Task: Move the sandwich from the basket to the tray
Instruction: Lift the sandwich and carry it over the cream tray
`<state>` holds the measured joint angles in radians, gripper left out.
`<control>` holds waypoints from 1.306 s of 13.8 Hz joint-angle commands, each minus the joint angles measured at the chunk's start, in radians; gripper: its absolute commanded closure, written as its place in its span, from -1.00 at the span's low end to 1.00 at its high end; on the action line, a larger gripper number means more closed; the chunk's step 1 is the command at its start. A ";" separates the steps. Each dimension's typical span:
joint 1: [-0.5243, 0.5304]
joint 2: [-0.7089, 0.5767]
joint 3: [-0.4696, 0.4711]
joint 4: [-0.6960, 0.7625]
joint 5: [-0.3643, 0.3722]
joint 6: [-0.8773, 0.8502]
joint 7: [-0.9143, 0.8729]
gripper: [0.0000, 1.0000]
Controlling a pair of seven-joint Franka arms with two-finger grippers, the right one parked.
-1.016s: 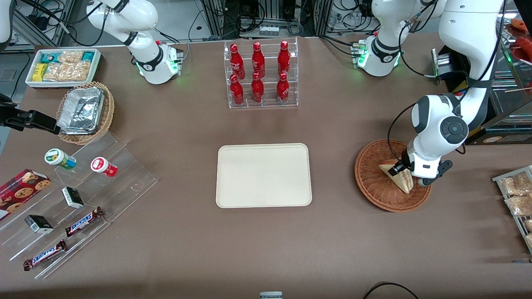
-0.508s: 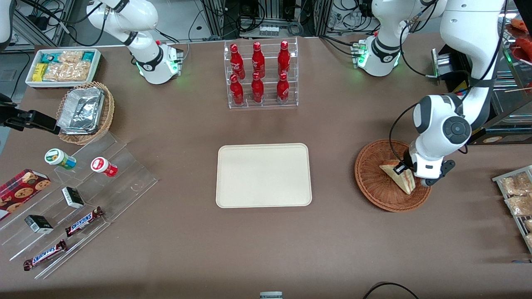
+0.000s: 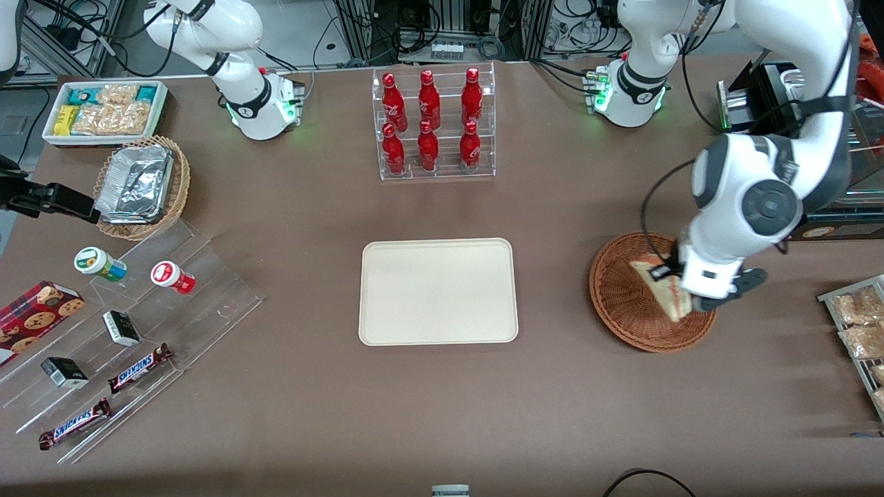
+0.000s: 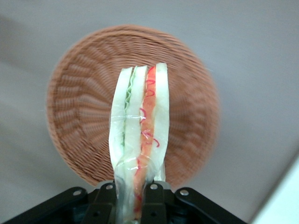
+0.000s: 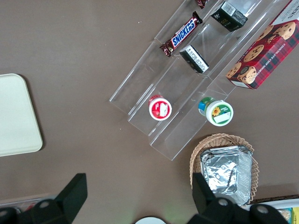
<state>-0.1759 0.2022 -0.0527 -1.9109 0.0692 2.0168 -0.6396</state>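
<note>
My left gripper [image 3: 680, 290] is shut on the sandwich [image 3: 663, 286], a wrapped triangular wedge with red, white and green layers [image 4: 140, 121]. It hangs lifted above the reddish-brown wicker basket [image 3: 621, 304], which in the wrist view lies well below the wedge [image 4: 84, 116]. The gripper's black fingers [image 4: 105, 198] press the wedge from both sides [image 4: 132, 200]. The cream tray [image 3: 438, 290] lies flat at the table's middle, toward the parked arm's end from the basket, with nothing on it. A corner of it shows in the right wrist view [image 5: 16, 116].
A clear rack of red bottles [image 3: 434, 124] stands farther from the front camera than the tray. A rack of wrapped pastries [image 3: 856, 331] sits at the working arm's end. Acrylic steps with snacks [image 3: 131, 331], a tan basket of foil trays [image 3: 141, 186] and a white snack bin [image 3: 103, 110] are at the parked arm's end.
The gripper has risen with the sandwich held in it, lifting the wedge off the basket floor; the arm's wrist now sits higher. The basket and tray have not moved.
</note>
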 commanded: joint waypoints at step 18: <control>-0.504 0.559 -0.059 0.572 -0.019 -0.004 -0.104 1.00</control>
<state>-0.6623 0.7095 -0.1254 -1.4161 0.0502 2.0166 -0.7290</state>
